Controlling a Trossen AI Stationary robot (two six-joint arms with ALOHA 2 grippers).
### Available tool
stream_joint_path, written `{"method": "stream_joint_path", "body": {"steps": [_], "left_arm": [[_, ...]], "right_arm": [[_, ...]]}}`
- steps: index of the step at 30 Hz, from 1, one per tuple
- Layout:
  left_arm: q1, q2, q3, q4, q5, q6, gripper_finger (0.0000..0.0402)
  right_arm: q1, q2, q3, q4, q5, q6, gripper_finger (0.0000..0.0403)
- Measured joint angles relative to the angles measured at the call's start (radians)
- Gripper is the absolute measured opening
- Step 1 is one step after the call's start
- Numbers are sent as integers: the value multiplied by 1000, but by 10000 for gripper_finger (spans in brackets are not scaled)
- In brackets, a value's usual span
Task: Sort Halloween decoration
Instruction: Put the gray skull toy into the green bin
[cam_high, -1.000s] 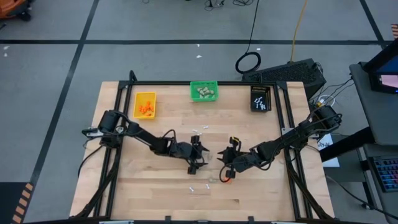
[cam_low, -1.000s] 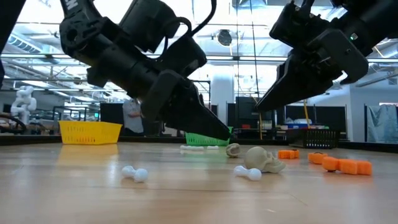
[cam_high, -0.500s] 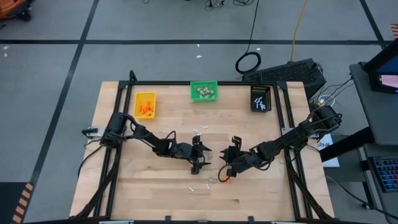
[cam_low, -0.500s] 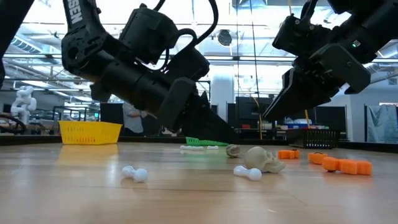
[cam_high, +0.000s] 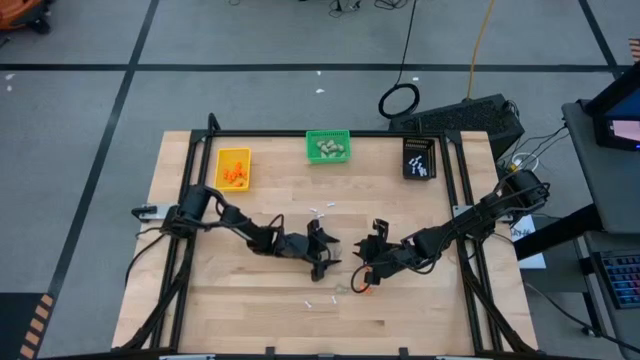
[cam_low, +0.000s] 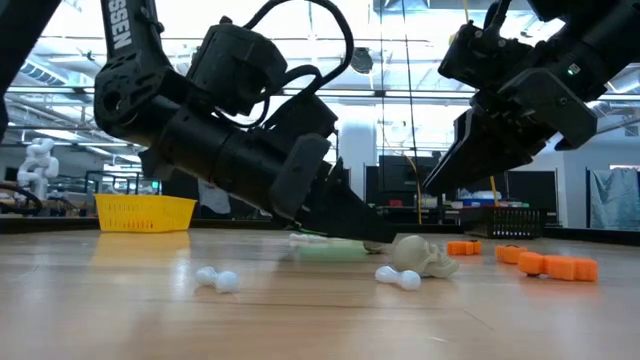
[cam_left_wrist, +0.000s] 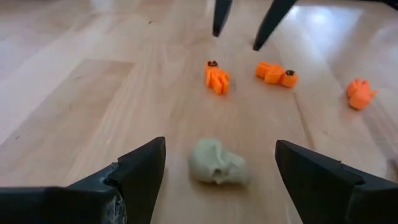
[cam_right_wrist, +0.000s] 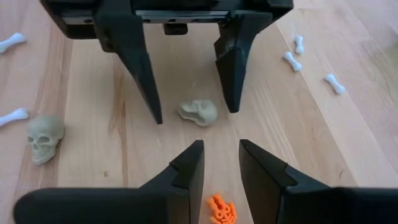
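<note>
beige skull (cam_right_wrist: 198, 112) sits between wide-spread fingers of left gripper (cam_right_wrist: 189, 109) - no contact; right gripper (cam_right_wrist: 220, 165) near, barely parted, empty.

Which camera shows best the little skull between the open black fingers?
The right wrist view: the skull lies sharp and whole between the left tool's open fingers. The left wrist view shows it close but blurry. The low view shows it sideways. The high view hides it among the arms.
</note>
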Motion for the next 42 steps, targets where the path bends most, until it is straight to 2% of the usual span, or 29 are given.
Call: {"method": "stream_joint_path", "body": {"steps": [19, 35, 42], "left_arm": [[1, 36, 24, -9, -22, 13, 273], [2, 69, 63, -32, -15, 37, 145], [1, 67, 64, -46, -7, 44, 114]], "right_arm": [[0, 0, 0, 1, 0, 2, 86], [1, 0, 0, -6, 0, 3, 86], [1, 0, 0, -6, 0, 3, 86]]}}
